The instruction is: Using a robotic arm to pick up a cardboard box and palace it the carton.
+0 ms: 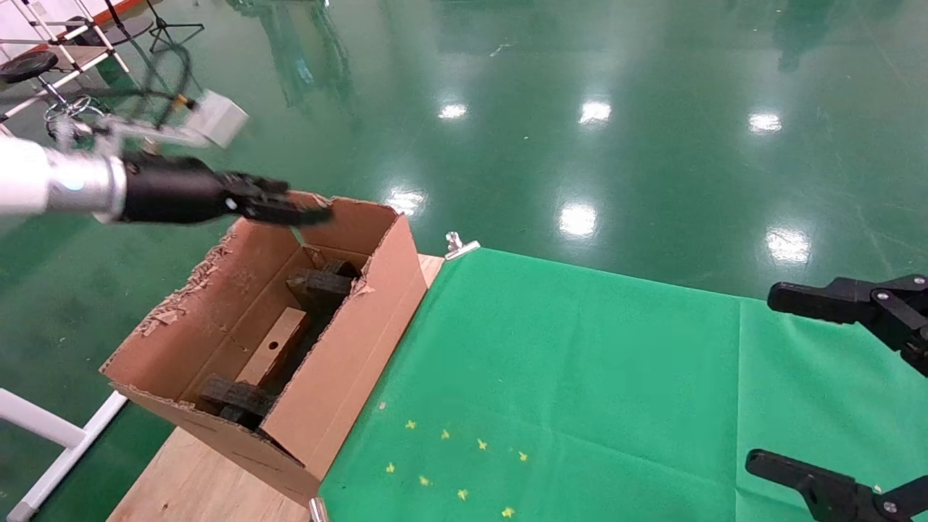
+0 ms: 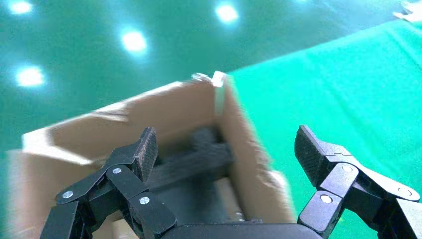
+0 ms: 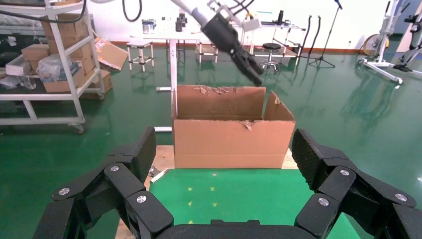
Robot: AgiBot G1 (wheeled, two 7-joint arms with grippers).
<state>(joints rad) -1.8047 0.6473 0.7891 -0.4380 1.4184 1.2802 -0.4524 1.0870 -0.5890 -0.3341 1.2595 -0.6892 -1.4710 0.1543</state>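
The large torn-flapped carton (image 1: pixel 341 348) stands at the table's left end. The small cardboard box (image 1: pixel 272 351), with a round hole in its top face, lies inside it between dark foam pieces (image 1: pixel 322 284). My left gripper (image 1: pixel 308 214), on the white robotic arm (image 1: pixel 43 181), hovers over the carton's far end. In the left wrist view the left gripper (image 2: pixel 226 149) is open and empty above the carton (image 2: pixel 149 114). My right gripper (image 1: pixel 772 380) is open over the table's right edge and faces the carton (image 3: pixel 231 142) from afar.
A green cloth (image 1: pixel 580 377) with small yellow marks (image 1: pixel 446 435) covers the table right of the carton. A metal clip (image 1: pixel 458 246) holds its far corner. Bare wood (image 1: pixel 188 478) shows under the carton. A white frame (image 1: pixel 51 435) stands beside the table's left.
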